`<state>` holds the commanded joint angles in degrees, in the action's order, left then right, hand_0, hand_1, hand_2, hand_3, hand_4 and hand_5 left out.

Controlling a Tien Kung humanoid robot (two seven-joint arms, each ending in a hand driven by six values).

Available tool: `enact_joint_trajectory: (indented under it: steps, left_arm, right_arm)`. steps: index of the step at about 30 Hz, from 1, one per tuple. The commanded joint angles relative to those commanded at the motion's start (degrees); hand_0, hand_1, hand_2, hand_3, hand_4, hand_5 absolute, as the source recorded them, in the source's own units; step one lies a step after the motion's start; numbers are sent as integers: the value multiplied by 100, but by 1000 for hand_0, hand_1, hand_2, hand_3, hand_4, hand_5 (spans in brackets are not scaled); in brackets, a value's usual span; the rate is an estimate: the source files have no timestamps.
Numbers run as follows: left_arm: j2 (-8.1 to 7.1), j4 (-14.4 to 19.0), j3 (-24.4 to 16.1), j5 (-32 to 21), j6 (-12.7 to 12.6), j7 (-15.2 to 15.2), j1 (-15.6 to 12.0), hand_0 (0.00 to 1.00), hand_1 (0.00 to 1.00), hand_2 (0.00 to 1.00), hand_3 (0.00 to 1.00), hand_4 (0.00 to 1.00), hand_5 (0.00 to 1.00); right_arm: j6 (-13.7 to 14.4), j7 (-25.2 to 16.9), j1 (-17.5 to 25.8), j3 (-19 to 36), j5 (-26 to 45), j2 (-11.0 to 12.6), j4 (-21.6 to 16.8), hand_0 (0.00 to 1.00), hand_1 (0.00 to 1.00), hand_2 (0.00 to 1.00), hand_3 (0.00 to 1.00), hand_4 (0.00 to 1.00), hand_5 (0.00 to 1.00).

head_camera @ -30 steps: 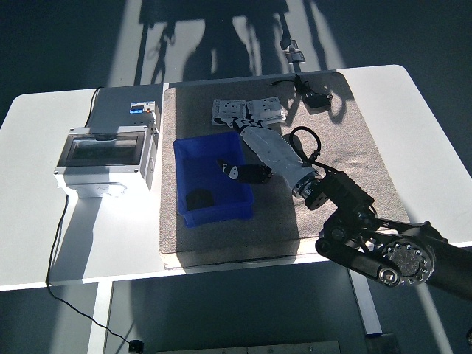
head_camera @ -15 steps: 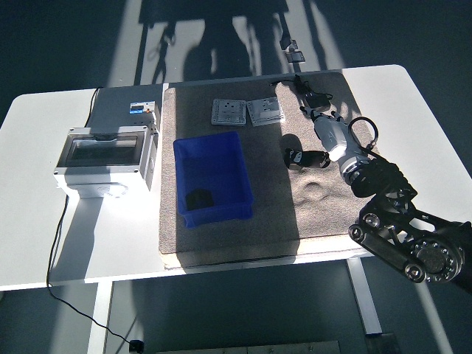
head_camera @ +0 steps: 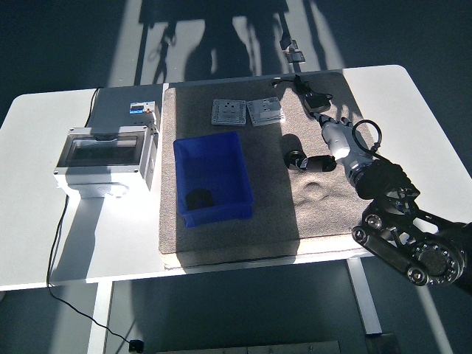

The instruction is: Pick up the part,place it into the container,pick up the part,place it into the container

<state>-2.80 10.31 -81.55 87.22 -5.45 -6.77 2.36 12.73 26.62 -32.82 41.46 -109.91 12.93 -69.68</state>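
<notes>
A blue container (head_camera: 240, 167) sits on the grey mat's left half, with one dark part (head_camera: 198, 199) lying in its near end. Another black part (head_camera: 313, 97) with a cable lies at the mat's far right. My right hand (head_camera: 317, 133) reaches in from the lower right, palm down just in front of that black part. Its fingers (head_camera: 328, 118) stretch toward the part and its thumb (head_camera: 298, 158) sticks out to the left; the hand is open and holds nothing. The left arm is out of view.
Two grey square plates (head_camera: 228, 110) (head_camera: 265, 109) lie at the mat's far middle. A grey electrical box with a clear lid (head_camera: 103, 158) stands left of the mat, a small blue-labelled device (head_camera: 140, 109) behind it. A small item (head_camera: 293, 51) lies beyond the mat.
My right hand has left the space over the blue container and swung right and away to the mat's far right, ending just short of the black part. The container did not move.
</notes>
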Motion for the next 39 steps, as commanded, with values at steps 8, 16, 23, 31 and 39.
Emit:
enact_joint_trajectory:
  steps: [8, 16, 23, 31, 39]
  left_arm:
    - [-7, 0, -25, 14, 5, 16, 2, 667, 571, 638, 642, 651, 682]
    - [-3, 0, -38, 37, 10, 15, 23, 667, 571, 638, 642, 651, 678]
    - [-11, 0, -52, 73, 21, 2, 42, 667, 571, 638, 643, 652, 679]
    - [-19, 0, -55, 102, 23, -8, 66, 667, 570, 638, 642, 652, 678]
    - [-38, 0, -75, 123, 27, -10, 68, 667, 570, 638, 645, 653, 674]
  right_arm:
    - [-119, 42, 4, -13, 11, -2, -24, 998, 977, 998, 998, 953, 476]
    - [-103, -48, -161, -313, 251, -121, 347, 998, 983, 998, 998, 961, 478]
    - [305, -504, -540, -820, 501, -409, 1150, 998, 981, 998, 998, 964, 480]
    - [885, -1229, -712, -1181, 681, -741, 2158, 998, 817, 832, 871, 942, 456]
    - [921, -1192, -655, -1371, 677, -833, 2569, 959, 736, 656, 805, 881, 389]
